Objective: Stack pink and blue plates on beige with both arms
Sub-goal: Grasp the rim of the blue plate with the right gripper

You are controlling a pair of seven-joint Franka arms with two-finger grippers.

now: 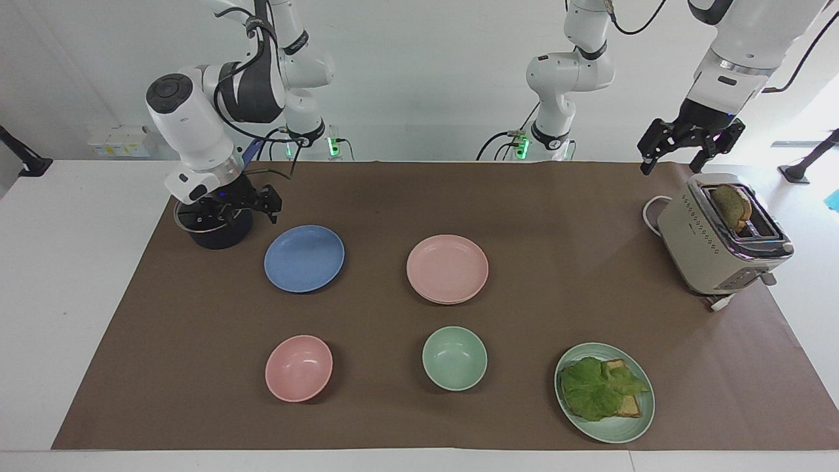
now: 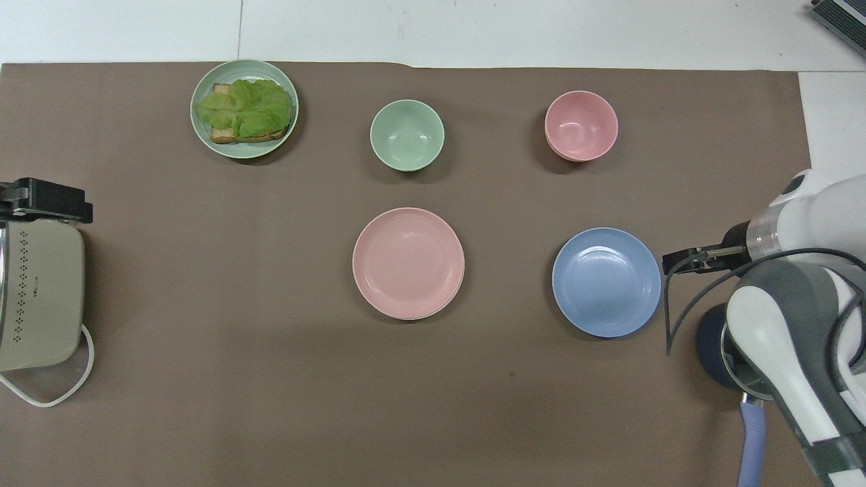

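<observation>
The blue plate [image 1: 304, 258] [image 2: 606, 281] lies on the brown mat toward the right arm's end. The pink plate [image 1: 447, 267] [image 2: 408, 262] lies mid-mat, with a thin second rim showing under its edge; the beige plate is hidden. My right gripper [image 1: 242, 208] [image 2: 680, 262] hangs open and low over the pot, just beside the blue plate and holding nothing. My left gripper [image 1: 675, 160] [image 2: 67, 203] is open and empty, raised above the toaster.
A dark pot [image 1: 216, 233] [image 2: 710, 338] stands beside the blue plate. A toaster [image 1: 714, 242] [image 2: 40, 297] with bread sits at the left arm's end. Farther from the robots are a pink bowl [image 1: 298, 367], a green bowl [image 1: 454, 358] and a green plate [image 1: 616, 429] with lettuce and bread.
</observation>
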